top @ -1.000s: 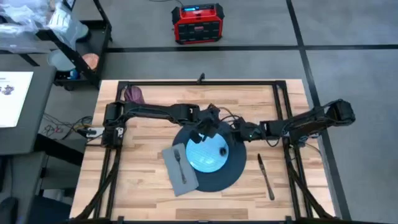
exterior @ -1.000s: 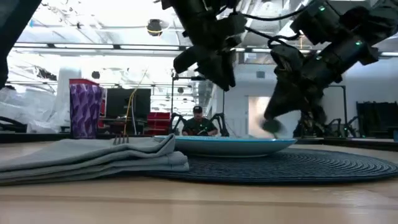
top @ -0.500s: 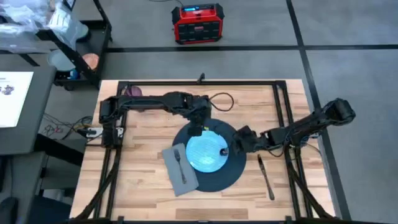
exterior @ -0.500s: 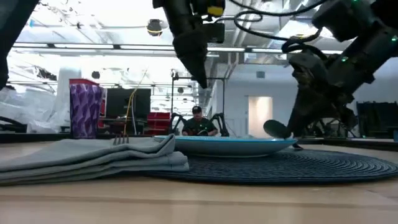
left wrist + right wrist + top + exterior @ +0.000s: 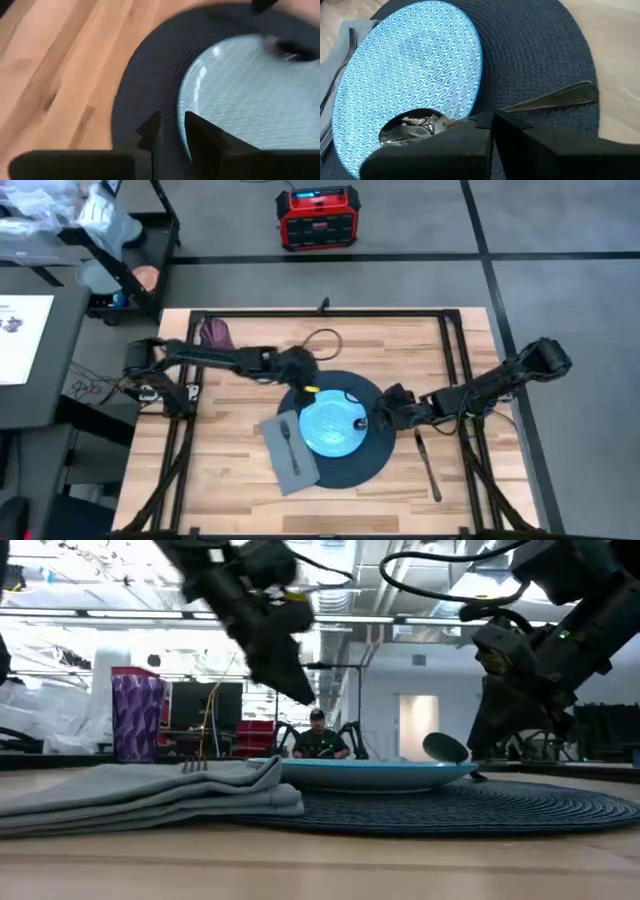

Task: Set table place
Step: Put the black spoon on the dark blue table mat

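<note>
Right hand point(image 5: 492, 125) was clamped on the spoon point(image 5: 415, 127) at the plate's point(image 5: 330, 425) 3 o'clock; fork point(image 5: 289, 442), knife point(image 5: 427, 465) already laid, so nearly done.

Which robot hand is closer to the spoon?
The right hand: it is clamped on the spoon lying on the plate. The left hand sits beyond the plate's far rim.

I see a light blue plate point(image 5: 332, 423) with a white wave pattern on the woven navy-black mat point(image 5: 378, 452); beside the mat, a grey napkin point(image 5: 290, 460).
</note>
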Controlling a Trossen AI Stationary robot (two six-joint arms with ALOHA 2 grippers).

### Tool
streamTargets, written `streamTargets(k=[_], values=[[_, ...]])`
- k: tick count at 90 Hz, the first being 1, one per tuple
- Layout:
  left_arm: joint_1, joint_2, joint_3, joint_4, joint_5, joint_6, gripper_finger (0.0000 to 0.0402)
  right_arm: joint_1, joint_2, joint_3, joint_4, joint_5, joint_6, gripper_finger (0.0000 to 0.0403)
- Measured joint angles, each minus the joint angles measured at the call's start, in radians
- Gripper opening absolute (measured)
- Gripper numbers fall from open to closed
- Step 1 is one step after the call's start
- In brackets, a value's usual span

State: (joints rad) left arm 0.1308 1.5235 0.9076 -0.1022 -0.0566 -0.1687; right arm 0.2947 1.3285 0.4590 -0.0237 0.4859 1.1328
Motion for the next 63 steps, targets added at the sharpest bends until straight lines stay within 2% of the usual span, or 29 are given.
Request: streamTargets(k=[16,29,42,63], values=[[-0.062,-0.219,-0.29,0.328,-0.001,-0.06,0.0056,0.007,-0.034,0.0,-0.01,0.016,-0.042,0.0],[-0.114,-0.329,-0.455,0.516,-0.021,-0.068,0.0056,0.024,-0.102,0.0,-0.096,0.025,-0.042,0.0],[-0.151,-0.373,-0.542,0.614,-0.044,-0.072,0.0056,0.051,-0.155,0.0,-0.167,0.017,-0.116,0.0],[-0.188,-0.37,-0.583,0.673,-0.062,-0.064,0.0056,0.062,-0.179,0.0,-0.094,-0.012,-0.357,0.0]])
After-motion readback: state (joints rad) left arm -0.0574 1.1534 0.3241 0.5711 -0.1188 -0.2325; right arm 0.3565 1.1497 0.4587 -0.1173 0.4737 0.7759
